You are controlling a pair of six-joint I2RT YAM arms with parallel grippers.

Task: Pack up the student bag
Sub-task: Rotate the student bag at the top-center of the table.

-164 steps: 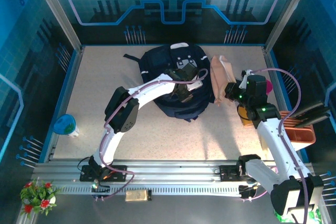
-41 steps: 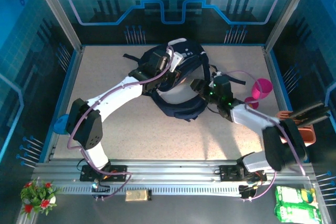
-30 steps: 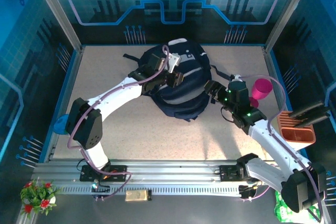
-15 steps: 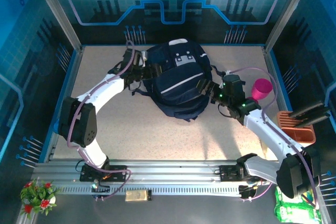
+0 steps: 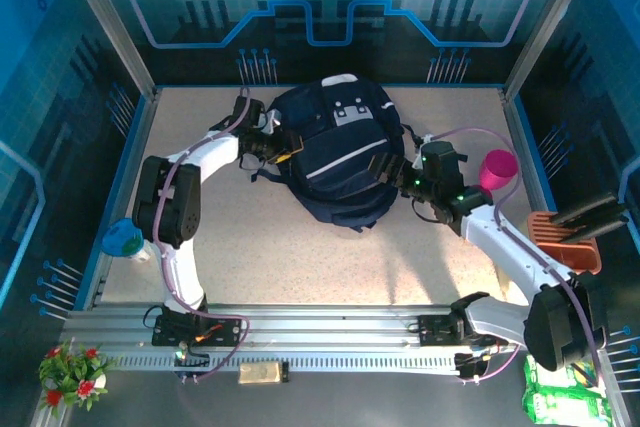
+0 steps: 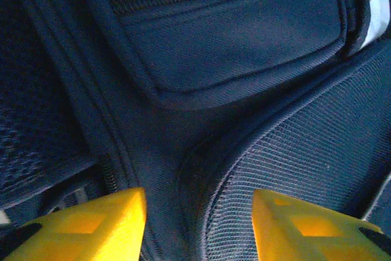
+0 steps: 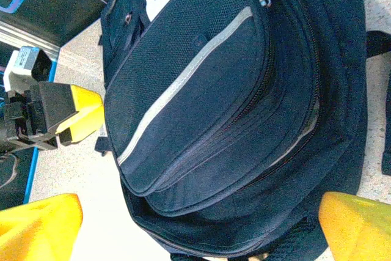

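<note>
The student bag, dark navy with a thin white stripe and grey-white patches, lies flat at the middle back of the table. My left gripper is at its left side, open, with yellow fingertips close over the mesh side pocket and zip seam; nothing is pinched between them. My right gripper is at the bag's right side, open wide, its yellow fingertips spread across the bag. In the right wrist view the left gripper's yellow fingers show beyond the bag.
A pink cup stands right of the bag. An orange rack sits at the right edge. A blue-lidded cup stands at the left edge. Green packets lie off the table, bottom right.
The flesh-coloured item the right gripper held beside the bag is gone from view. The bag has flattened shut. The left gripper moved from the bag's top to its left side.
</note>
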